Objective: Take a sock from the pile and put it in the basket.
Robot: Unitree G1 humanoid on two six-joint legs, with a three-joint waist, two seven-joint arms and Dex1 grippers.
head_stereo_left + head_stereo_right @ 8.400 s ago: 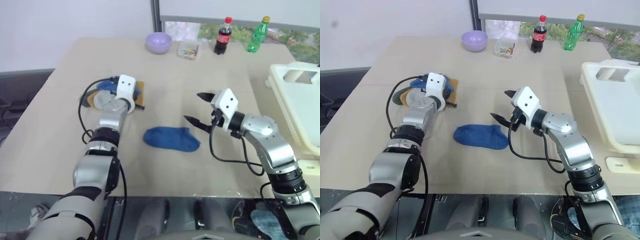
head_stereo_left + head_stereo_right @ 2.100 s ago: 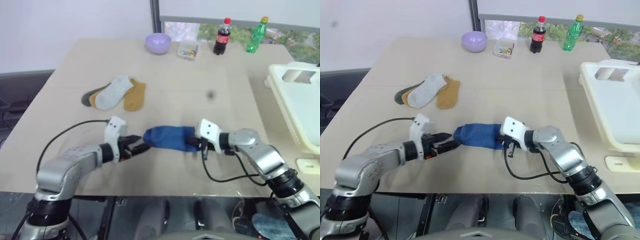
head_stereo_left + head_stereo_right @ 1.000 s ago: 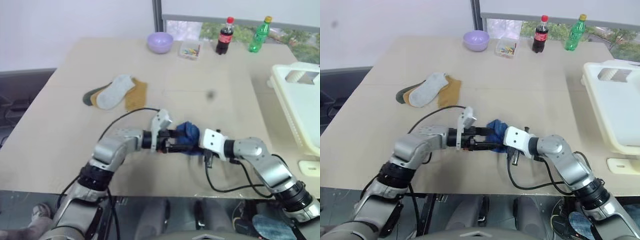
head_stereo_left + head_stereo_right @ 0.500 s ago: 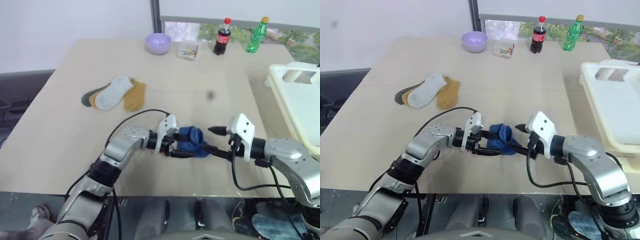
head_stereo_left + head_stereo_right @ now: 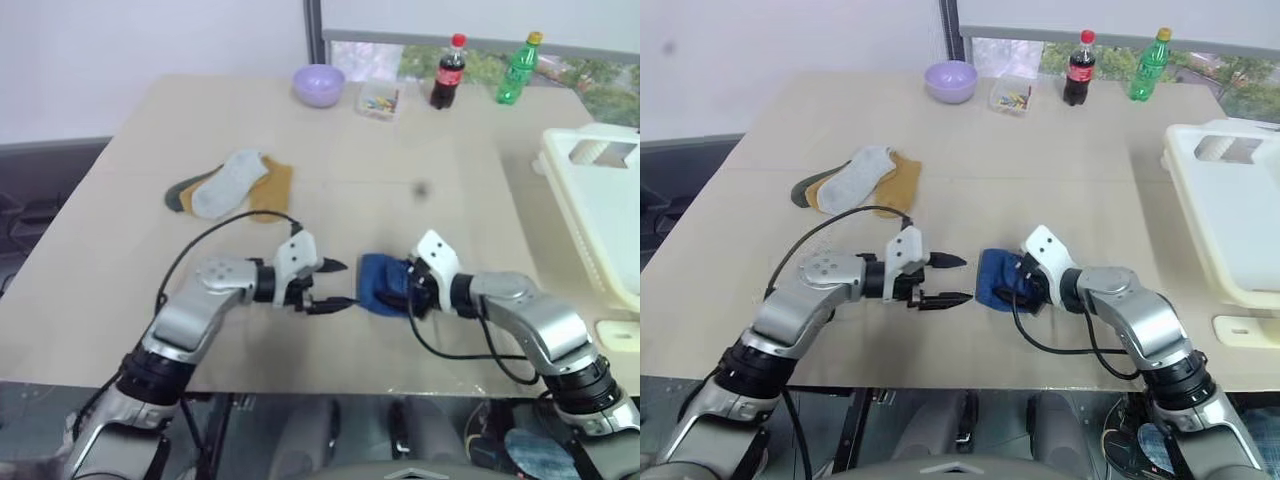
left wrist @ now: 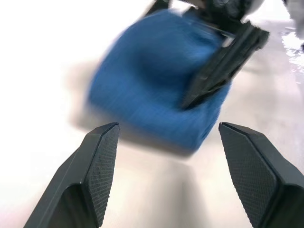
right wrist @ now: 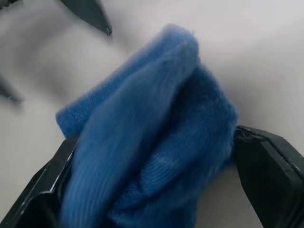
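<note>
— Where the flat grey, mustard and dark green socks of the pile (image 5: pixel 228 188) lie far left, what sits nearer?
— Left gripper (image 5: pixel 338 283), fingers spread, empty. Just right, the folded blue sock (image 5: pixel 382 284) sits between the right gripper's (image 7: pixel 152 190) spread fingers. The cream plastic basket (image 5: pixel 600 215) stands far right.

Blue sock (image 5: pixel 378 284) (bunched) between both end effectors on table (image 5: pixel 420 150).

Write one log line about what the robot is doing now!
blue sock: bunched on table | right gripper: open around it | left gripper: open, beside
</note>
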